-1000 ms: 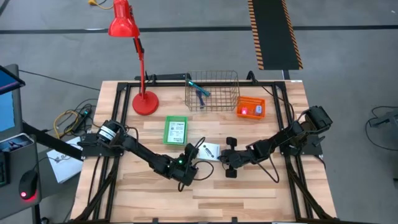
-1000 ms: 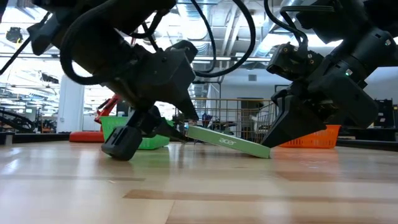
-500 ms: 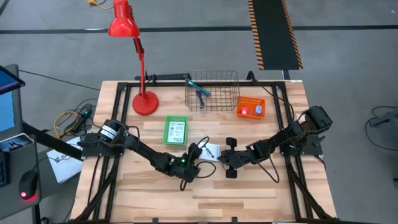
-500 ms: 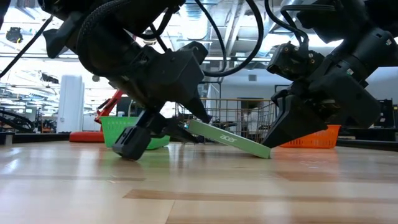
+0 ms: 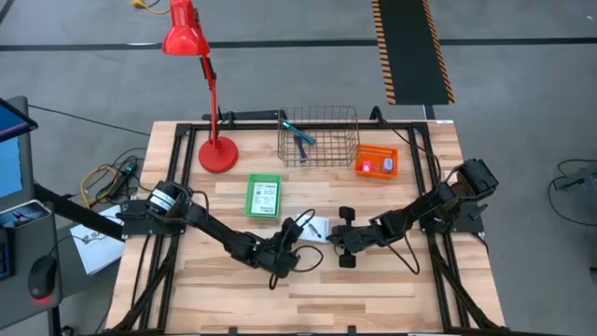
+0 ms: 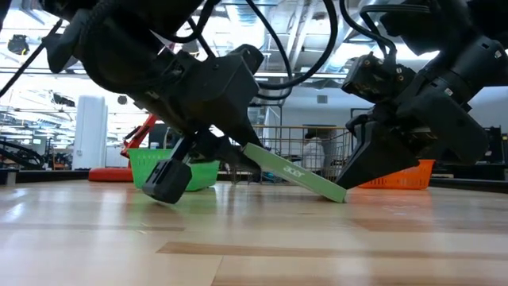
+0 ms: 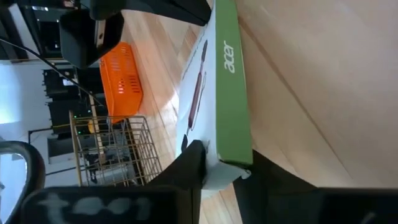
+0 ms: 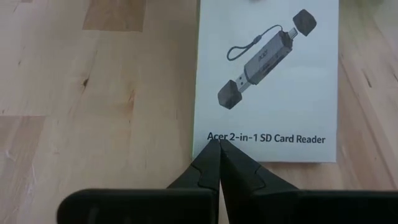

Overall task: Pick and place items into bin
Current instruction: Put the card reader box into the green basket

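Tilting up off the table (image 5: 373, 280), the white box (image 8: 268, 81) leaned on one edge between the two grippers near the table's middle; in the low view the box (image 6: 294, 172) sloped with its green side showing, high end at the left gripper (image 6: 213, 152) and low end on the wood by the right gripper (image 6: 349, 176); the left gripper (image 5: 297, 233) pinched the box's raised end, its fingers (image 7: 186, 165) pressed against the white face and green edge in its wrist view; the right gripper (image 8: 217, 149) had its fingers pressed together to a point, the tip at the box's near edge, though whether it touched the box I could not tell; printing on the face read as an SD card reader, with a picture of the device.

Standing at the far side of the table, the wire bin (image 5: 318, 136) held a teal tool (image 5: 297, 131) and a dark pen (image 5: 303, 145); an orange basket (image 5: 376, 161) sat just beside the bin, with something small and pink-red in it; a green box (image 5: 263, 196) lay flat, apart from the bin and nearer the left arm; a red lamp (image 5: 191, 47) stood at the far left corner.
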### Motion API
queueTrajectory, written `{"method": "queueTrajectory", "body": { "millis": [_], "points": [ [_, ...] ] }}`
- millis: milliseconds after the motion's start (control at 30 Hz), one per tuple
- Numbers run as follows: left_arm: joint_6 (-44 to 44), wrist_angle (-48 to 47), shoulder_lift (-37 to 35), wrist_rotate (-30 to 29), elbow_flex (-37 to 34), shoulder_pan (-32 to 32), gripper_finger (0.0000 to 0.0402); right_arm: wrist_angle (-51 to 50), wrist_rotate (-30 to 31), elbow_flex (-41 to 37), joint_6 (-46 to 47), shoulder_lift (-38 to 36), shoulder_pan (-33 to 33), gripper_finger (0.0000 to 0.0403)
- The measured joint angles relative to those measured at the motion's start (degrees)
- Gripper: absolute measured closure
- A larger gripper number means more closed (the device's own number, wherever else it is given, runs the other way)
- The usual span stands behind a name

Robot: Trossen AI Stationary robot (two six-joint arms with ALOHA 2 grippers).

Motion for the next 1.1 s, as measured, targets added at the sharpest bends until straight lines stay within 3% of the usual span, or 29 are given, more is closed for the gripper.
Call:
{"method": "queueTrajectory", "body": {
  "millis": [333, 467, 600, 700, 900, 1100],
  "points": [
    [-3.2, 0.6, 0.0, -0.5, 0.1, -0.7, 0.0350, -7.0, -0.8, -0.3, -3.5, -6.3, 2.3, 0.0403],
    [-4.5, 0.6, 0.0, -0.9, 0.1, -0.7, 0.0362, -14.2, 6.2, 1.0, -2.1, -11.4, 4.3, 0.0403],
    [-4.9, 1.1, 0.0, -2.7, 0.1, -1.1, 0.0366, -20.8, 9.4, 1.7, 1.9, -15.6, 5.6, 0.0403],
    [-4.8, 3.9, 0.0, -7.3, 0.1, -2.1, 0.0365, -26.6, 10.0, 1.5, 6.1, -18.1, 5.9, 0.0403],
    [-3.5, 6.9, 0.0, -25.3, 2.9, -5.4, 0.0369, -33.1, 10.3, 1.6, 12.9, -20.7, 6.2, 0.0403],
    [-2.0, 6.9, -0.1, -40.3, 7.0, -8.8, 0.0364, -33.5, 10.6, 1.6, 14.2, -20.4, 6.1, 0.0403]
  ]
}}
